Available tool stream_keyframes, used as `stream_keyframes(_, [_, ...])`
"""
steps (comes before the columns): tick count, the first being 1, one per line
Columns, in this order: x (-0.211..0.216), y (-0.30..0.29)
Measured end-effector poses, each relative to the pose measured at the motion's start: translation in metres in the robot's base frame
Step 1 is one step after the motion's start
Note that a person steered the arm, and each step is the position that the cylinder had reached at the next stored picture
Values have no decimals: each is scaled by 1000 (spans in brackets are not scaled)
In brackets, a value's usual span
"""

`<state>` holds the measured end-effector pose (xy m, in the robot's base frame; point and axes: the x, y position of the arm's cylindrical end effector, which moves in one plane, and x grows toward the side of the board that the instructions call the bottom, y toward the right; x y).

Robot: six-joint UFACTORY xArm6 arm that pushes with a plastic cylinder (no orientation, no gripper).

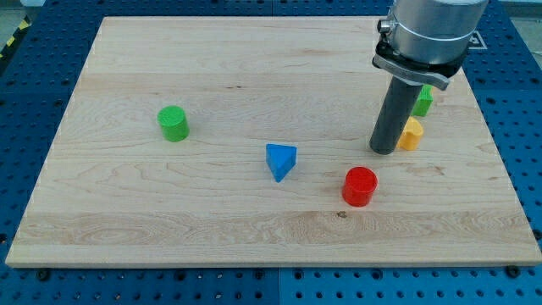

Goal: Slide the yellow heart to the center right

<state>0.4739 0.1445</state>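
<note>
1. Camera view: no pincer fitted, only a rod, so no open or closed state to tell; my tip [383, 151] touching or just beside heart [411, 135], on its left.
2. Heart already near centre right; green block [422, 102] just above it.
3. Best pushed gently rightward, clear of green block, short of board [169, 68] edge.

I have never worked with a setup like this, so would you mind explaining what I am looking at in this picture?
This is a single camera view of a wooden board resting on a blue perforated bench. The grey machine at the view's top right is a robot arm. It has no claw; it ends in a dark rod, and my tip slides along the board to push blocks. Nothing is held.

Five small blocks lie on the board: a green cylinder at the view's left, a blue triangular block near the middle, a red cylinder below the tip, a yellow heart just right of the tip, and a second green block, partly hidden by the arm.
</note>
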Motion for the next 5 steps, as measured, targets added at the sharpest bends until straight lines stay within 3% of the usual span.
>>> stream_keyframes(4, [-10,42])
stream_keyframes(5, [-10,-10])
